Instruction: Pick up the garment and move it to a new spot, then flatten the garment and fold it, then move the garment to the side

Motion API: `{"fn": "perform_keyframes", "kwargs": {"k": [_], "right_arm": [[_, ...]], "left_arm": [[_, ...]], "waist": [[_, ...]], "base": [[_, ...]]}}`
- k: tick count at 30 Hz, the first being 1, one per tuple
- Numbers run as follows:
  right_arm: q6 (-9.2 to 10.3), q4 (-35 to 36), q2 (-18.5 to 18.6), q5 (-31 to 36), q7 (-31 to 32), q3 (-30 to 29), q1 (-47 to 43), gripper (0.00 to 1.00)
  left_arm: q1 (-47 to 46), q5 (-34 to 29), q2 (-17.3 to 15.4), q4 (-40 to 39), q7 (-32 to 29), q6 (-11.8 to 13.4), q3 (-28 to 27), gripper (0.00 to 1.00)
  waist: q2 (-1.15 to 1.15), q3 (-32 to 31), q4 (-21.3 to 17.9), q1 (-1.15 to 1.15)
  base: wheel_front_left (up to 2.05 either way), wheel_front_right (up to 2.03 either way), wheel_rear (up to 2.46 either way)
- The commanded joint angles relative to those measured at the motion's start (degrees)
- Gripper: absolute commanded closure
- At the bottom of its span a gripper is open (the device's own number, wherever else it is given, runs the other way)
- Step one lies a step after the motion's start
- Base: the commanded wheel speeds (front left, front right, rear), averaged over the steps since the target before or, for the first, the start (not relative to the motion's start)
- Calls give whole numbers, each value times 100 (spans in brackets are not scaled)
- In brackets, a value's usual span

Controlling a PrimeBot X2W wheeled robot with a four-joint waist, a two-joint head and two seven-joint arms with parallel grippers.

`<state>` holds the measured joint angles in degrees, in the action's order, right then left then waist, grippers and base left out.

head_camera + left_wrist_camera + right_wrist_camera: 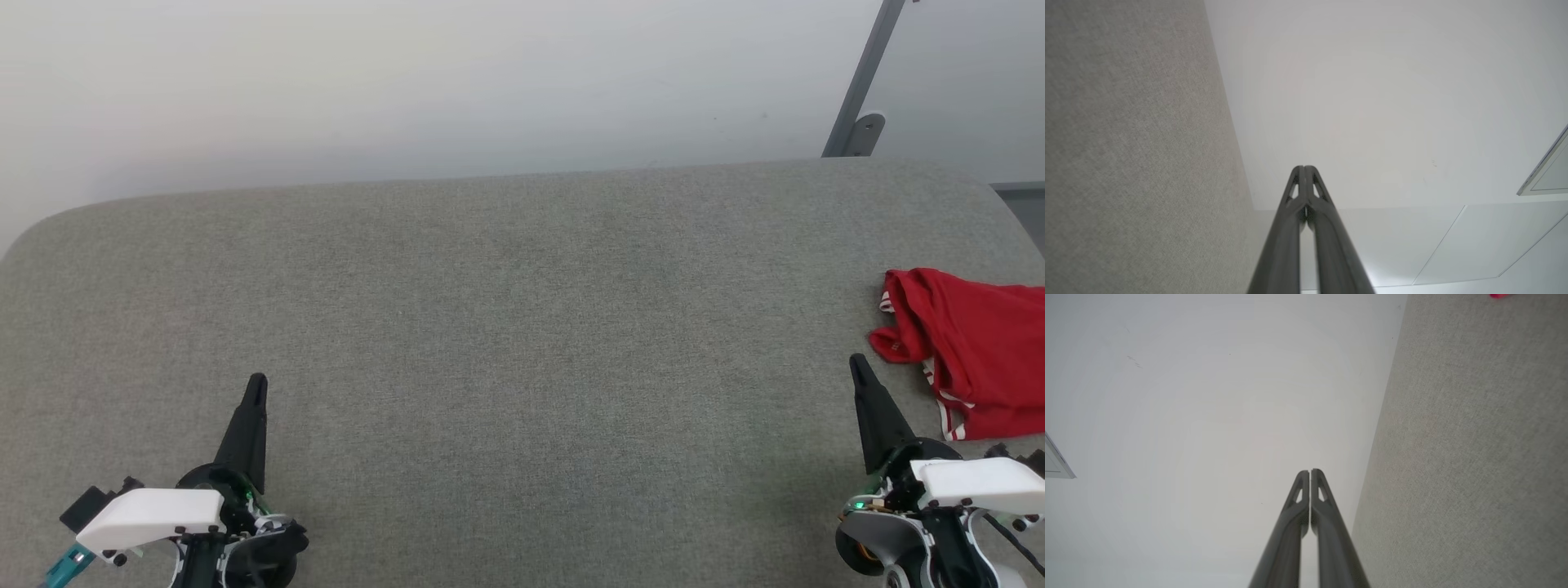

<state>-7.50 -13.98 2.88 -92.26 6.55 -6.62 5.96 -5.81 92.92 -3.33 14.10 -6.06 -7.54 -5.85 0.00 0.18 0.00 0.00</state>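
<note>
The garment (980, 359) runs off the head view's right edge, bunched so its front is folded out of sight. The right wrist view catches just a sliver of it at the top edge. In both wrist views, the fingers (1329, 245) blur toward the bottom edge.

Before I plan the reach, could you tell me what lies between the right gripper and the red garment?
Nothing: the head view shows bare grey fabric surface between the right gripper and the garment.
</note>
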Motion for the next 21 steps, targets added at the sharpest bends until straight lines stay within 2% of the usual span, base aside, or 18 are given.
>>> {"fn": "perform_keyframes", "kwargs": {"k": [1,21], "right_arm": [[2,-15,-11,-21,17,0,51,100],[1,-15,-11,-24,14,2,51,100]], "left_arm": [[-80,-8,13,-1,-22,10,-24,100],[-79,-22,25,-1,-38,10,-40,100]], "waist": [[0,0,0,0],[0,0,0,0]], "base": [[0,0,0],[0,0,0]]}}
